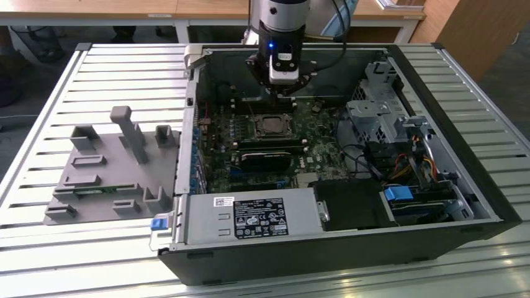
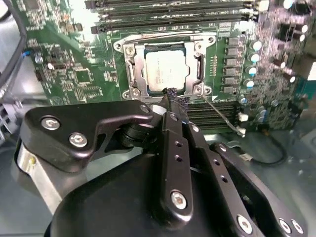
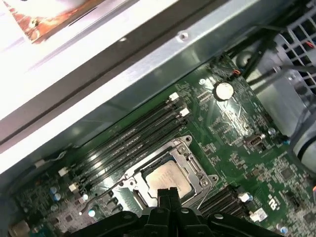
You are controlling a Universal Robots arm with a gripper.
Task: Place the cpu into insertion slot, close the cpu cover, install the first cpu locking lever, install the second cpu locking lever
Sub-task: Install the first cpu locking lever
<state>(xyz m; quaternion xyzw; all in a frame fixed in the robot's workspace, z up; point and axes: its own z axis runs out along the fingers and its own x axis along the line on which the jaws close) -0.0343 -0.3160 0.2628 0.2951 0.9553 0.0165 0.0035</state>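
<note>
Silvery cpu lies face-up in insertion slot.

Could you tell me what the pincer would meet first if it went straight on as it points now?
Probably the edge of the cpu cover, which lies over the cpu; in the second wrist view the pincer points at that rim. Depth is unclear, so possibly the cpu's face.
</note>
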